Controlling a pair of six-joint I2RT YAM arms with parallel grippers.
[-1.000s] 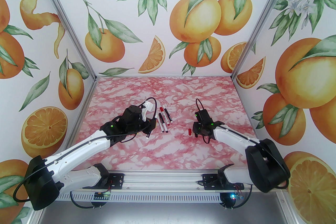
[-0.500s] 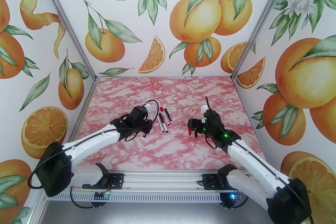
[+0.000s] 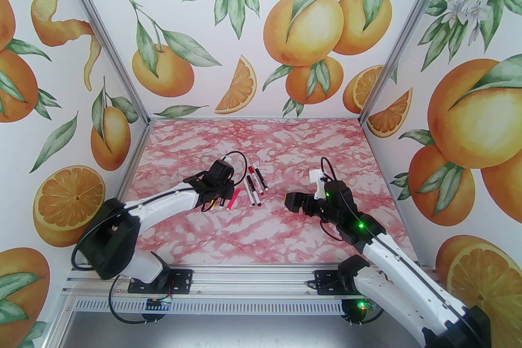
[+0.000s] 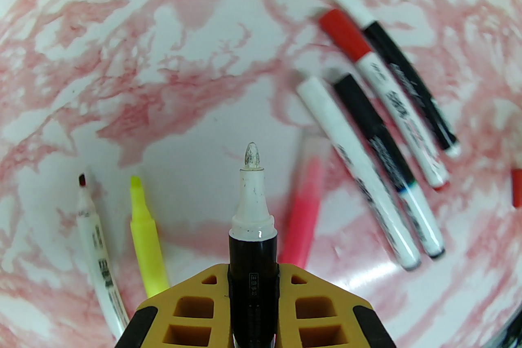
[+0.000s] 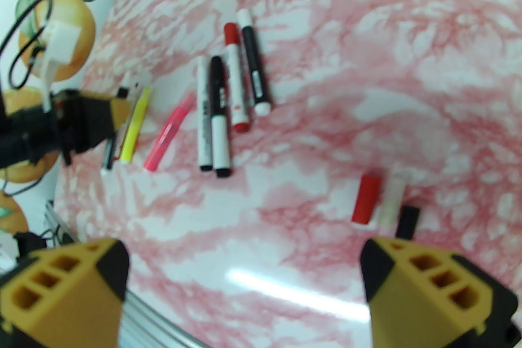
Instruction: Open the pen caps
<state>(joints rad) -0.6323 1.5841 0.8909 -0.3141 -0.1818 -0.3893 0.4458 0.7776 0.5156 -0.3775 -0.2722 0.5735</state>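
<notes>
From above, you see your left gripper (image 3: 223,202) low over the pink marbled table (image 3: 261,248) at the left end of a row of pens. Your right gripper (image 3: 292,202) sits well apart to the right, also low. The left wrist camera gives you the grip itself: the orange fingers (image 4: 195,299) are clamped on a black marker (image 4: 253,256), whose white neck and bare tip point forward above the table. Below it lie a white pen (image 4: 98,252) and a yellow highlighter (image 4: 144,232), both with tips bare, on one side. A pink highlighter (image 4: 304,216) lies just on the other side; its far end is too blurred to tell you whether it is capped. Past that, four closed pens (image 4: 367,175) lie side by side, one wearing a fitted red cap (image 4: 344,34). The right wrist camera gives you what matters on the other side. Your right gripper (image 5: 246,260) stands with its jaws wide apart over bare table. Just ahead of its right-hand finger (image 5: 428,289) three caps lie close together in a row on the table: a loose red cap (image 5: 366,199), a pale cap (image 5: 392,201) and a black cap (image 5: 408,220). That view also shows your left gripper (image 5: 118,114) side-on at the end of the pen row.
</notes>
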